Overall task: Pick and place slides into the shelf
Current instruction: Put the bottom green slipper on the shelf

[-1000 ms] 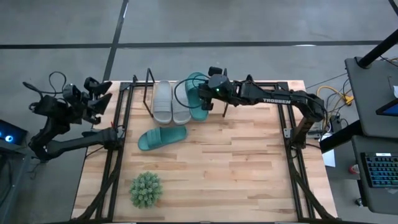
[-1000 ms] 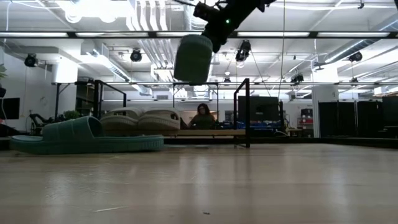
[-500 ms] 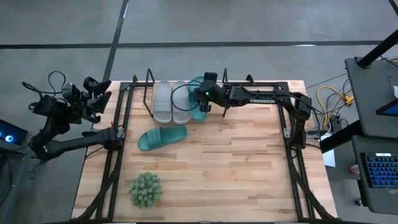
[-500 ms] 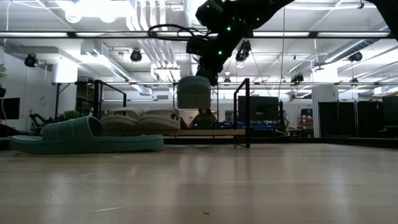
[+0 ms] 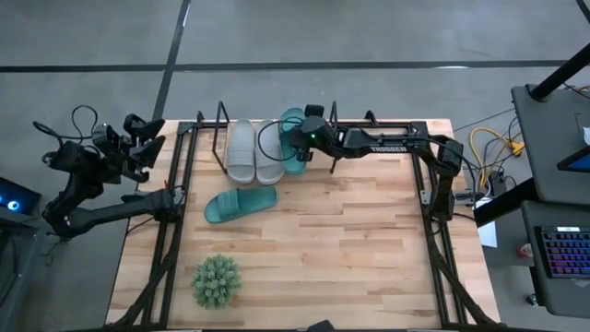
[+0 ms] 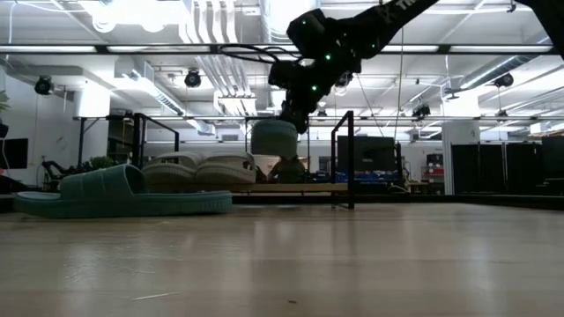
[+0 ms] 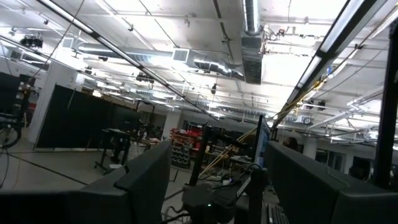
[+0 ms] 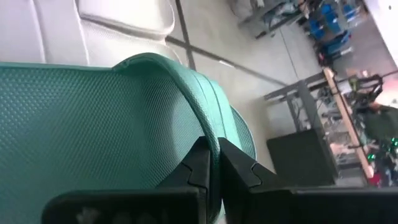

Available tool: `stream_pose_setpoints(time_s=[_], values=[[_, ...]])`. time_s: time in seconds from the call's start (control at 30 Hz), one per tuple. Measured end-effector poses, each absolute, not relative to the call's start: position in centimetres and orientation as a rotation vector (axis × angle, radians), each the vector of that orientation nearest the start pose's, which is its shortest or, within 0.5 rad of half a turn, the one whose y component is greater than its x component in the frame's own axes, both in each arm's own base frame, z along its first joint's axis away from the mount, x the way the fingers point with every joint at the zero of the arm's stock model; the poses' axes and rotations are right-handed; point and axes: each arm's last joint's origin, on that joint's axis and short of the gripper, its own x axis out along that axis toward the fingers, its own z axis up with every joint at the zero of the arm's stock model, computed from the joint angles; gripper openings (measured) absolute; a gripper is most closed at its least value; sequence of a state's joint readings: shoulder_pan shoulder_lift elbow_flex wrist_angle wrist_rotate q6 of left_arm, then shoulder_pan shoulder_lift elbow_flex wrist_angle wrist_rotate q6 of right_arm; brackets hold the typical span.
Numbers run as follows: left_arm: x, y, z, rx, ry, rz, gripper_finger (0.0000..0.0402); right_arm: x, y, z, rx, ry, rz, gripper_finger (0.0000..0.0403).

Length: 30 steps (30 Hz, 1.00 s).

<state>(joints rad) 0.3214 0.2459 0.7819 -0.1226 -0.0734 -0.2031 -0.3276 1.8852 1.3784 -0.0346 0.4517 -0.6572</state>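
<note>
My right gripper (image 5: 307, 140) is shut on a teal slide (image 5: 292, 148) and holds it over the right part of the shelf (image 5: 221, 124). In the low view the gripper (image 6: 295, 119) carries this slide (image 6: 274, 139) above the shelf's board (image 6: 291, 187). Two grey slides (image 5: 241, 152) (image 5: 267, 155) lie side by side on the board, left of it. The second teal slide (image 5: 240, 203) lies sole down on the table in front of the shelf. My left gripper (image 5: 138, 146) waits open beyond the table's left edge. My right gripper pinches the teal slide's strap at its edge (image 8: 208, 127), one finger (image 8: 198, 167) under the strap and one (image 8: 239, 171) outside. The fingers come from above and from the table's right. The slide hangs below them, clear of the board, beside the grey slides.
A small spiky green plant (image 5: 216, 281) stands near the table's front left. Black frame rails (image 5: 180, 184) (image 5: 426, 184) run along the table's left and right sides. The shelf's right end loop (image 6: 351, 158) stands just right of the held slide.
My right gripper has gone down and a little toward the table's left with the teal slide, from high above the shelf to just over its board beside the grey slides. It has stayed shut on the strap. In the last half second it has hardly moved.
</note>
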Motion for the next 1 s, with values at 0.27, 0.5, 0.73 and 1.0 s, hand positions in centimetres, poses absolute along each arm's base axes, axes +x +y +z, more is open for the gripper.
stream_pose_setpoints(time_s=[0.27,0.5,0.73,1.0], values=[[3.0,1.3,38.3,-0.150,-0.453,0.360,0.0244,38.8,-16.0,22.2,-0.585,0.795,-0.559,0.0008],[2.9,1.3,38.3,-0.156,-0.458,0.386,0.0244,38.7,-15.7,21.2,-0.552,0.734,-0.545,0.0008],[2.9,1.4,38.3,-0.158,-0.459,0.396,0.0244,38.1,-15.7,19.9,-0.545,0.728,-0.558,0.0008],[2.9,1.4,38.3,-0.162,-0.462,0.410,0.0244,37.6,-15.3,18.8,-0.524,0.722,-0.560,0.0008]])
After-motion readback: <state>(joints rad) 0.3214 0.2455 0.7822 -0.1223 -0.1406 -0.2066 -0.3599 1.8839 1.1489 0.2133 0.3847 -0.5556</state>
